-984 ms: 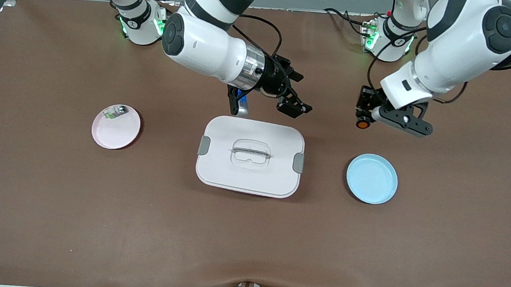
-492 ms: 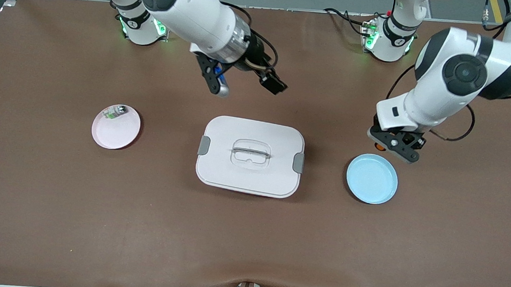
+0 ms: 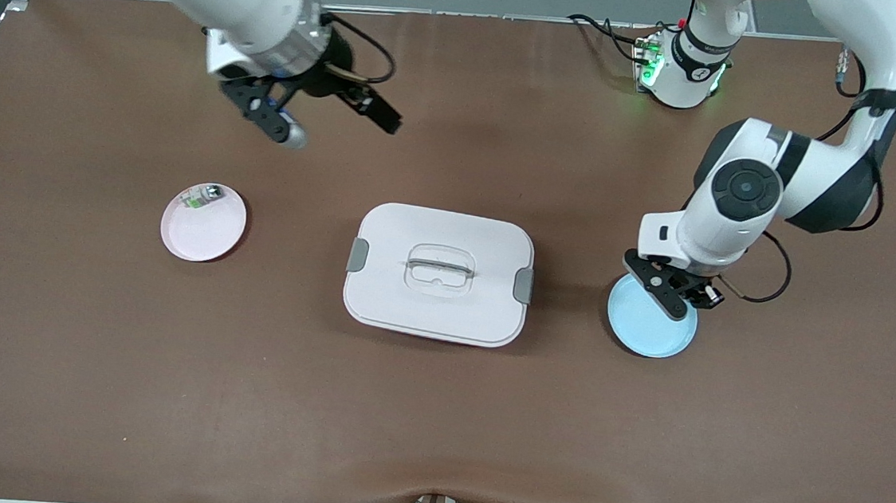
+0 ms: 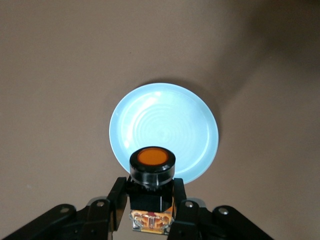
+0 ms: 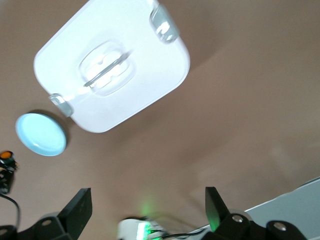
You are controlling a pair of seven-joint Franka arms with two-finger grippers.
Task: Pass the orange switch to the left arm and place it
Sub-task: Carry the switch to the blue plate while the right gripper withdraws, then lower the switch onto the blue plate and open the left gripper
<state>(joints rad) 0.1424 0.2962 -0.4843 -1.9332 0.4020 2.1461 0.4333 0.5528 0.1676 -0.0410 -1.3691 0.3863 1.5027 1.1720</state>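
In the front view the left gripper [image 3: 678,290] hangs over the blue plate [image 3: 654,325], at the edge facing the arm bases, and the box [image 3: 439,273] sits close by toward the right arm's end of the table; a release this near the rim could send the piece rolling off onto the table. The right gripper [image 3: 323,114] moves left over bare table, fingers spread and holding nothing. The left wrist view shows the fingers closed on the black body of the orange switch [image 4: 152,172], cap outward, over the plate's edge. In the right wrist view the fingers [image 5: 76,209] stand wide apart.
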